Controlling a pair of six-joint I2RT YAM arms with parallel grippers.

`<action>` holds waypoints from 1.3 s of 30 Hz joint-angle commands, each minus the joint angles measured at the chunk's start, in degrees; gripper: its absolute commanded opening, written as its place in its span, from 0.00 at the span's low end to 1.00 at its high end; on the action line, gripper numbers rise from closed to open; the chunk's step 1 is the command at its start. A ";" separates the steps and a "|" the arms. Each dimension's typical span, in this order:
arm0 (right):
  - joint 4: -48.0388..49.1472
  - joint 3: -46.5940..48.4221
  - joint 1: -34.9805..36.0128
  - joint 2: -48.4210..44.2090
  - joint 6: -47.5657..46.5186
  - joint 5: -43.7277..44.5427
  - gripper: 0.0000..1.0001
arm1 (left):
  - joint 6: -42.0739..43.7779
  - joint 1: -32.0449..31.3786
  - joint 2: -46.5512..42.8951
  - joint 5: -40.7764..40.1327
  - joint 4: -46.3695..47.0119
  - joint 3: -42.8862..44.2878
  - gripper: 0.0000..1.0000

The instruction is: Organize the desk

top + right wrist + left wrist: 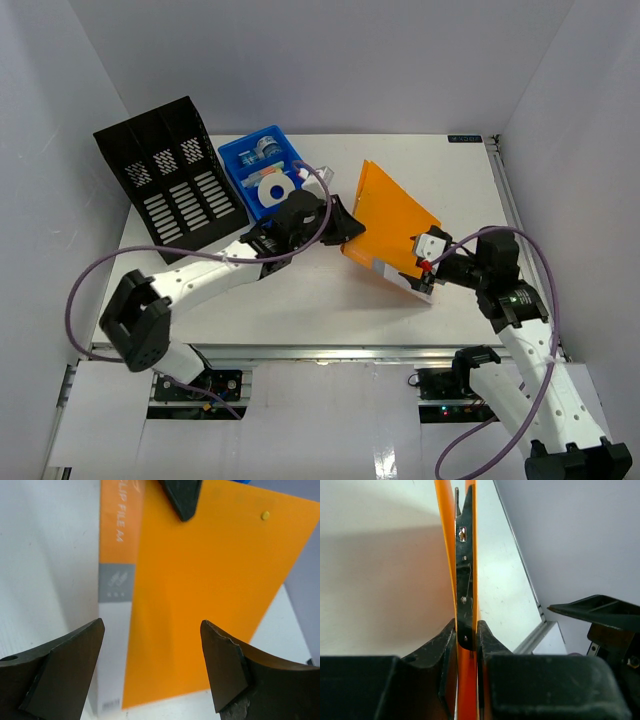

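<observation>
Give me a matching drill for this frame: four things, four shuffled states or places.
1. left gripper
2. right gripper
3. blue tray
4. black file rack

A. far left of the desk
B. open, facing the orange file
C. holds a white tape roll
D. shut on the orange file's edge

Pairs: 1-D, 2-B, 3-C, 4-A

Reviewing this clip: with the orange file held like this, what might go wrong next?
Only the left tool pinches the orange clip file, at one thin edge, while the right tool stands open: the file may sag or slip. Swung toward the black file rack, it could clip the blue tray.
</observation>
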 commanded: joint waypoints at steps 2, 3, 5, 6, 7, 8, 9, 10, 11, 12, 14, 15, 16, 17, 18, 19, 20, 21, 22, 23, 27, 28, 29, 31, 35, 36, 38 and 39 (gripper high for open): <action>0.22 3.11 -0.07 -4.14 6.85 -2.01 0.84 | 10.36 1.09 -14.34 -10.14 -13.32 6.24 0.00; 0.33 2.83 -0.07 -4.37 7.13 -2.29 0.84 | 10.85 1.32 -15.90 -11.13 -15.17 6.70 0.00; 0.46 2.06 -0.07 -4.42 7.13 -2.33 0.85 | 11.48 1.57 -18.43 -12.96 -17.87 7.82 0.00; 0.46 1.71 -0.06 -4.32 7.13 -2.23 0.85 | 11.73 1.63 -19.45 -13.90 -18.99 8.31 0.00; 0.47 1.48 0.00 -4.25 7.15 -2.16 0.86 | 11.93 1.70 -20.33 -14.52 -19.94 8.90 0.00; 0.55 1.39 -0.07 -4.24 7.22 -2.16 0.86 | 12.22 1.70 -21.46 -15.08 -21.02 9.70 0.00; 0.66 1.21 -0.07 -4.15 7.25 -2.17 0.86 | 12.27 1.70 -21.91 -15.72 -21.16 9.80 0.00; 0.92 1.06 -0.03 -4.08 7.59 -2.28 0.87 | 12.75 1.70 -22.39 -17.55 -22.51 10.77 0.00; 1.18 0.91 0.00 -4.00 7.93 -2.39 0.88 | 13.24 1.70 -22.88 -19.39 -23.85 11.74 0.00; 1.44 0.76 -0.03 -4.02 8.12 -2.46 0.88 | 13.63 1.74 -23.23 -21.29 -25.06 12.67 0.00; 1.76 0.54 -0.07 -4.07 8.35 -2.44 0.88 | 14.41 1.72 -24.03 -24.84 -28.00 14.92 0.00; 2.16 0.14 -0.02 -4.13 8.53 -2.31 0.88 | 15.00 1.75 -24.48 -28.06 -29.94 15.89 0.00; 2.70 -0.46 -0.02 -4.19 8.73 -2.15 0.89 | 15.29 1.79 -24.78 -31.58 -31.99 17.18 0.00; 3.24 -1.14 -0.07 -4.25 8.91 -1.98 0.89 | 15.30 1.79 -24.99 -34.80 -34.05 18.82 0.00; 3.66 -1.72 -0.07 -4.25 9.01 -1.92 0.89 | 15.30 1.79 -25.30 -37.22 -35.89 20.39 0.00; 4.05 -2.27 -0.07 -4.25 9.15 -1.86 0.89 | 15.26 1.79 -25.47 -39.18 -37.58 22.57 0.00; 4.47 -2.88 -0.11 -4.31 9.30 -1.85 0.89 | 15.15 1.79 -25.51 -40.69 -39.45 24.77 0.00; 4.99 -3.62 -0.20 -4.44 9.43 -1.93 0.89 | 15.02 1.79 -25.59 -42.25 -41.70 26.25 0.00; 5.45 -4.35 -0.25 -4.56 9.53 -1.98 0.89 | 14.90 1.76 -25.64 -43.64 -43.58 27.74 0.00; 5.85 -5.08 -0.25 -4.67 9.59 -1.98 0.90 | 14.79 1.71 -25.64 -44.83 -45.00 29.26 0.00; 6.26 -6.07 -0.34 -5.12 9.51 -1.65 0.90 | 14.51 1.79 -26.17 -48.37 -49.09 32.97 0.00; 6.31 -6.22 -0.34 -5.18 9.41 -1.68 0.90 | 14.76 1.79 -26.02 -49.47 -49.60 33.39 0.00; 6.38 -6.38 -0.34 -5.21 9.30 -1.72 0.90 | 15.18 1.79 -25.89 -50.76 -50.00 33.77 0.00; 6.52 -6.79 -0.34 -5.28 9.09 -1.53 0.91 | 17.17 1.79 -25.50 -53.62 -50.21 34.43 0.00; 6.61 -7.39 -0.30 -5.44 8.89 -1.46 0.91 | 24.34 1.79 -23.67 -61.01 -46.99 35.65 0.00; 6.62 -7.47 -0.34 -5.47 8.89 -1.46 0.91 | 27.20 1.79 -22.94 -62.36 -45.07 35.99 0.00; 6.70 -7.48 -0.34 -5.39 8.89 -1.35 0.91 | 32.76 1.75 -21.28 -65.10 -40.25 36.34 0.00; 6.70 -7.48 -0.34 -5.39 8.89 -1.19 0.91 | 37.30 1.70 -20.43 -66.19 -38.05 36.61 0.00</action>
